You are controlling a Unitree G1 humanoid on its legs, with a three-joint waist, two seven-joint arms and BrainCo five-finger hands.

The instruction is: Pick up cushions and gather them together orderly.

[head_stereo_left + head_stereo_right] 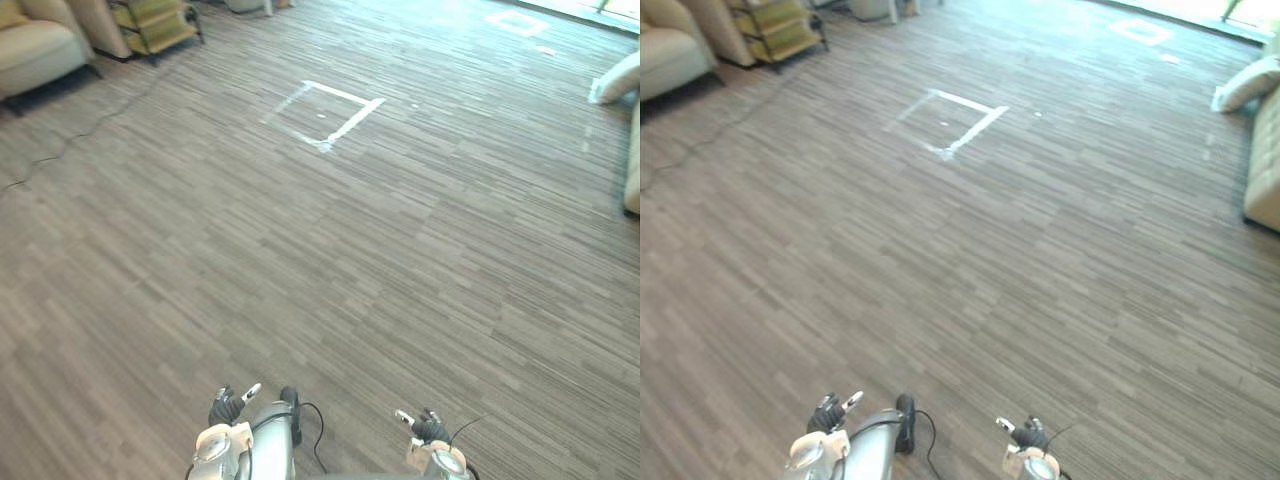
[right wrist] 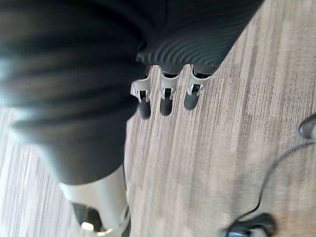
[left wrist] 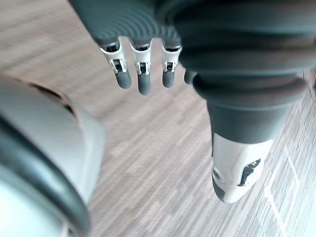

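Cushion, where: I see one pale cushion (image 1: 1244,86) far ahead and to my right, at the edge of the head views, against the far end of a light sofa (image 1: 1266,165). I cannot tell whether it rests on the floor (image 1: 330,270) or on the sofa itself.
Direction from the hands: well apart, forward and to the right. A wide stretch of bare floor lies between us, so I judge the coming move to be walking, not reaching.
Cushion, long axis: it lies slanted, its long side rising from near-left to far-right as I look at it.
Nearer hand: the right hand (image 1: 430,430), since the cushion is on that side. The left hand (image 1: 228,408) would have to cross over.
Left hand, state: low at my side and empty, its fingers (image 3: 144,81) hanging loose and nearly straight.
Right hand, state: the same, with its fingers (image 2: 166,102) relaxed and nothing in them.
Cushion, look: cream-white, plump and soft-edged, and it looks lightly creased. I expect it to squash under a grasp, so two hands may suit it better.
Landmarks: a white tape square (image 1: 325,112) is on the floor ahead and slightly left. A beige armchair (image 1: 35,50) stands far left, away from the cushion.
Task progress: nothing is gathered yet, as I judge it.
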